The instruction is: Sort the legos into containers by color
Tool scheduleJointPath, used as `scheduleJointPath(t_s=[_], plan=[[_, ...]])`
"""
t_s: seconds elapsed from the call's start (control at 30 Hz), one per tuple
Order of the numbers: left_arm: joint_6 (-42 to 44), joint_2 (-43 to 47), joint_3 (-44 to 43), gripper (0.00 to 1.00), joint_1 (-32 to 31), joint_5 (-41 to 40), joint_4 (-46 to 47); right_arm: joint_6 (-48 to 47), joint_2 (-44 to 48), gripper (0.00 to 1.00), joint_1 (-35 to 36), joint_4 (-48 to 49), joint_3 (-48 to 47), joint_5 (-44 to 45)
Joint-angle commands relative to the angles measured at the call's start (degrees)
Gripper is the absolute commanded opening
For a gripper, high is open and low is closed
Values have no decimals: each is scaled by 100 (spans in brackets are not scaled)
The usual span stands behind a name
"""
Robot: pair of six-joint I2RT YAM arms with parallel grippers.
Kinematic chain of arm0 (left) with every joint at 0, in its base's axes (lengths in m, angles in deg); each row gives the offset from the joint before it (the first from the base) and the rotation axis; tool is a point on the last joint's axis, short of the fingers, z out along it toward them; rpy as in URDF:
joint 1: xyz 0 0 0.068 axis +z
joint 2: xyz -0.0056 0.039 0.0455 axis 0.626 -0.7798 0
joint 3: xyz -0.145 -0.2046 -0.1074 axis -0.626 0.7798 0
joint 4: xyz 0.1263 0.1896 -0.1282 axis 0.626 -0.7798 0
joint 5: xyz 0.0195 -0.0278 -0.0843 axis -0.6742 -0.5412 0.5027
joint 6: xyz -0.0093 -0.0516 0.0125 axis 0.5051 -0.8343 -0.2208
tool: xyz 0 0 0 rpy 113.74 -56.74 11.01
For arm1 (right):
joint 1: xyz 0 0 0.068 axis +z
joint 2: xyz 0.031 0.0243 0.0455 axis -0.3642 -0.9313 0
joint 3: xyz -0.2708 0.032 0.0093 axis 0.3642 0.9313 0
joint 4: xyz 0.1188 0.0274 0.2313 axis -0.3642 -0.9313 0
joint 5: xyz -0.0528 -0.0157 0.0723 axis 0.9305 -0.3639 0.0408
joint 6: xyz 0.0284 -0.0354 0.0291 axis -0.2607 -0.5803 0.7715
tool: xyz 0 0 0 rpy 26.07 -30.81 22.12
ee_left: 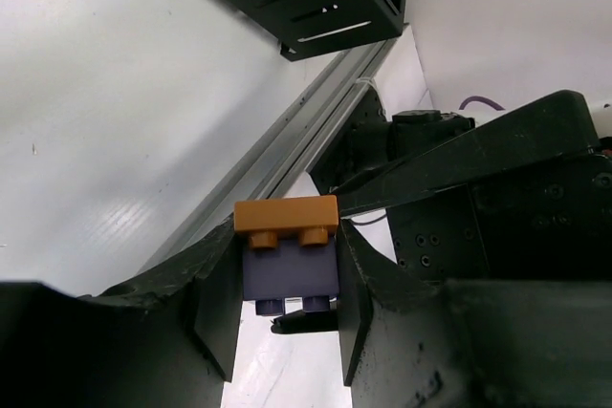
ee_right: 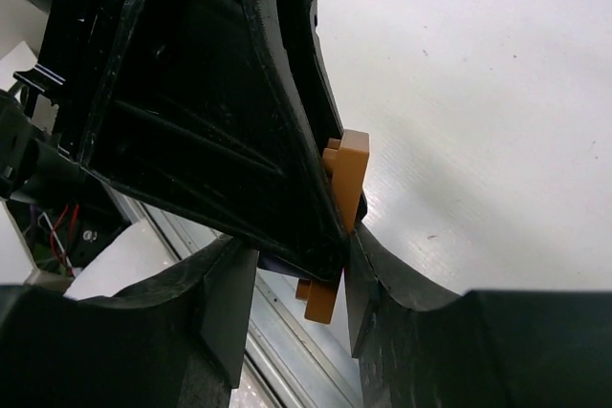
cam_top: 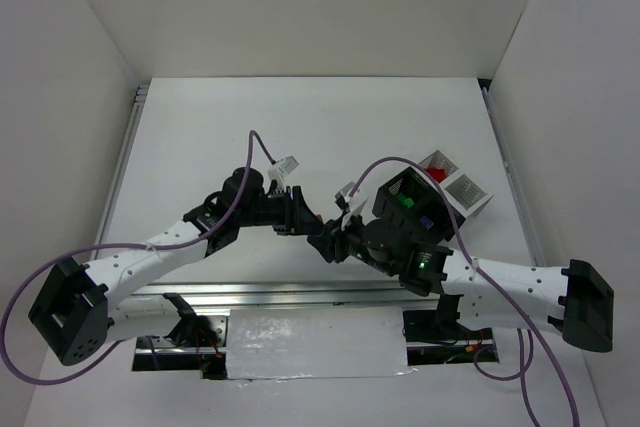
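My left gripper [ee_left: 287, 308] is shut on a pale lavender lego [ee_left: 290, 272] with the thin brown-orange lego [ee_left: 287, 217] stuck to its end. The two grippers meet above the near middle of the table, the left one [cam_top: 308, 219] facing the right one [cam_top: 335, 242]. My right gripper [ee_right: 292, 303] is open. Its jaws straddle the left gripper's black finger [ee_right: 220, 140] and the brown-orange lego [ee_right: 346, 183]; the right pad lies against the lego's edge and the left pad stands apart. The containers [cam_top: 470, 192] stand right of the grippers, with a green [cam_top: 405, 200], a red [cam_top: 437, 173] and a lavender lego [cam_top: 426, 220] inside.
White walls enclose the table on three sides. A metal rail [cam_top: 300, 292] runs along the near edge between the arm bases. Purple cables [cam_top: 255, 147] loop over both arms. The right arm's black body [ee_left: 497, 198] crowds the left gripper's right side.
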Motion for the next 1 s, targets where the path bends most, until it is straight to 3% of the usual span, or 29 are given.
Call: scheduleJointPath(t_s=[0.0, 0.03, 0.07, 0.1, 0.2, 0.3, 0.33, 0.43, 0.57, 0.8, 0.97], plan=[[196, 110, -201, 0, -53, 324, 362, 222, -142, 13, -11, 35, -254, 661], [231, 154, -192, 0, -53, 306, 371, 222, -203, 62, -2, -35, -298, 583], [275, 267, -183, 0, -53, 219, 328, 196, -204, 97, -19, -183, -342, 460], [406, 321, -192, 0, -53, 149, 258, 196, -204, 100, -37, -254, -360, 154], [765, 584, -280, 0, -53, -62, -120, 178, 129, 100, -421, -422, -229, -785], [1170, 822, -350, 0, -53, -99, -427, 248, 788, 100, -1158, -422, 52, -2612], [1267, 883, -350, 0, -53, -11, -446, 292, 1076, 100, -1379, -413, 105, -3661], [1584, 1094, -237, 0, -62, 621, -184, 564, 1474, 100, -1899, -47, 281, -5247], [1664, 1445, 18, 0, -97, 1193, 449, 1230, 1458, 99, -1970, 682, 308, -6306], [1462, 1895, 283, 0, -150, 1765, 1277, 1716, 930, 87, -1927, 1686, 299, -6388], [1278, 1798, 370, 0, -185, 1940, 1565, 1549, 930, 83, -1672, 1705, 194, -5949]])
